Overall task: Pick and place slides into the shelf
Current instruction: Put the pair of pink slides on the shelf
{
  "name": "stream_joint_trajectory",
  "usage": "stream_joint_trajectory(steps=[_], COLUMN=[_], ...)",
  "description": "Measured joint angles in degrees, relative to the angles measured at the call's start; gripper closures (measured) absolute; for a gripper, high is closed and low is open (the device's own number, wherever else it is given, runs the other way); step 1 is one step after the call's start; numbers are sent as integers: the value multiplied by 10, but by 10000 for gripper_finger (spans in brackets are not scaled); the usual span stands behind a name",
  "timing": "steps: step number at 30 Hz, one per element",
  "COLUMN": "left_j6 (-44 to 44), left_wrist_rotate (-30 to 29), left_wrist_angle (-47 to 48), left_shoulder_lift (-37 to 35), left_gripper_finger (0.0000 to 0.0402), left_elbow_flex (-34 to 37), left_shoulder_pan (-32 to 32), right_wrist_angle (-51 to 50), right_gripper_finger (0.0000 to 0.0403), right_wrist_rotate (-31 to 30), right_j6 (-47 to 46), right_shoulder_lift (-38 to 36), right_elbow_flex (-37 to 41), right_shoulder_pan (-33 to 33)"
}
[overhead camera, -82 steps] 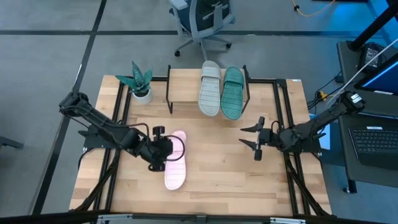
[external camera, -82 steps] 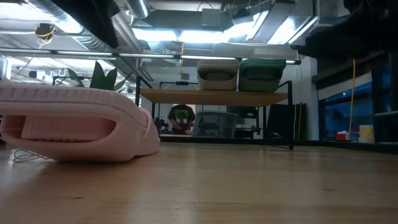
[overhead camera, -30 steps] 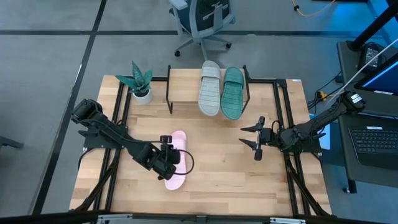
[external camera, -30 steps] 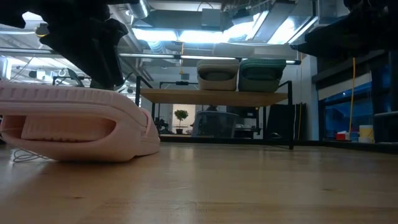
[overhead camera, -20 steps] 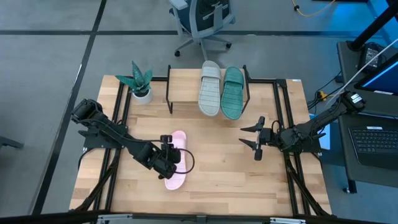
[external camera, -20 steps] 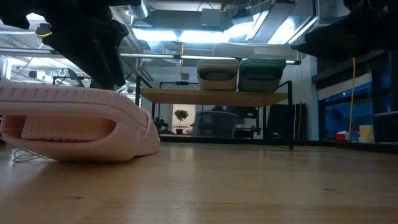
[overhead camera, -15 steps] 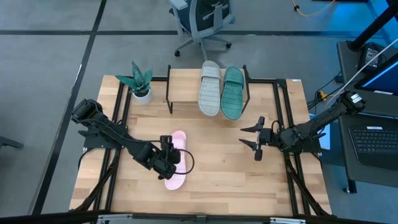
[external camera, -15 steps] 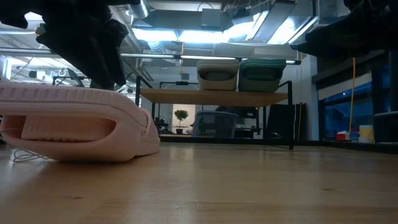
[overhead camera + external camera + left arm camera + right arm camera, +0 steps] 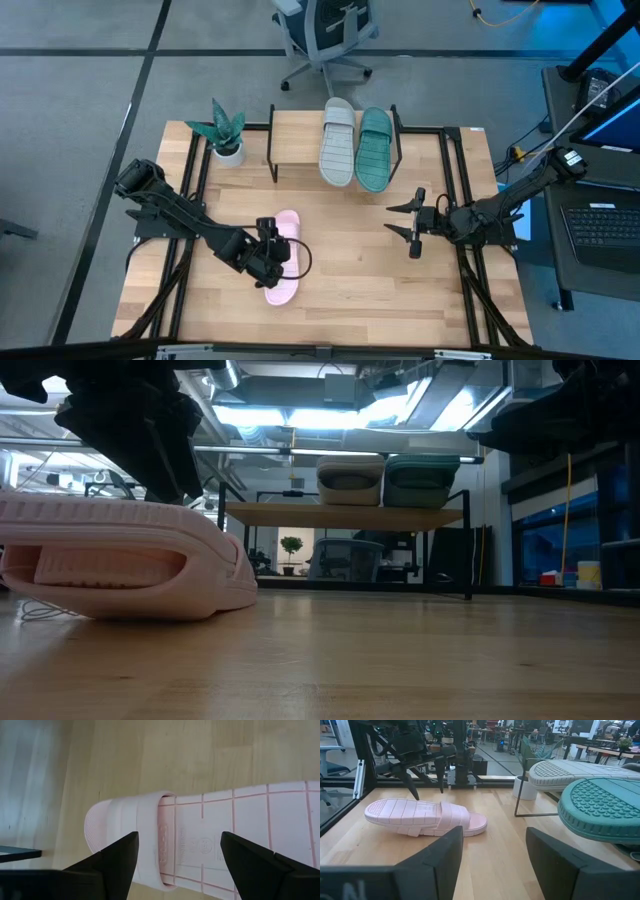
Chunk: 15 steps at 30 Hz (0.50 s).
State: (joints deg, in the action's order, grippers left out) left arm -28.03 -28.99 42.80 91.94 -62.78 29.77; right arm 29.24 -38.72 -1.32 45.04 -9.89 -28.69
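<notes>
The pale pink slide [image 9: 287,225] lies flat on the table's near-left part, lengthwise near to far; it also shows in the low view [image 9: 120,560] and the right wrist view [image 9: 420,815]. My left gripper [image 9: 268,255] hovers open just above its middle, one finger over the strap [image 9: 149,845], the other over the footbed. The grey slide [image 9: 338,145] and the teal slide [image 9: 374,150] lie upright, side by side on the shelf [image 9: 298,140], their near ends overhanging its edge. My right gripper [image 9: 412,232] waits open at mid-right, pointing left.
A potted plant [image 9: 226,135] stands at the far-left corner beside the shelf. Black frame rails [image 9: 455,180] run along both table sides. The shelf's left half is bare plank. Bare tabletop lies between the two grippers. An office chair [image 9: 325,40] stands beyond the far edge.
My left gripper came from the pink slide's left side to a place over its middle, a little toward the near edge, and has stayed nearly still through the last second. The slide has not moved.
</notes>
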Motion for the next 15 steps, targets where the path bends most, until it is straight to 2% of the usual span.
stream_joint_trajectory(steps=[6, 12, 15], left_j6=[-17, -19, -19], left_wrist_rotate=[-2, -40, -38], left_wrist_angle=[0, 9, 17], left_shoulder_lift=[0, 9, 22], left_gripper_finger=[127, 127, 127], left_elbow_flex=[0, 1, 1], left_shoulder_pan=[-2, -19, -26], right_wrist_angle=[-3, -14, -16], right_gripper_finger=[185, 185, 185], right_wrist_rotate=[0, 0, 0], right_j6=[-1, -13, -14], right_shoulder_lift=[0, 0, 0], right_elbow_flex=[0, 0, 0], right_shoulder_pan=[0, 0, 0])
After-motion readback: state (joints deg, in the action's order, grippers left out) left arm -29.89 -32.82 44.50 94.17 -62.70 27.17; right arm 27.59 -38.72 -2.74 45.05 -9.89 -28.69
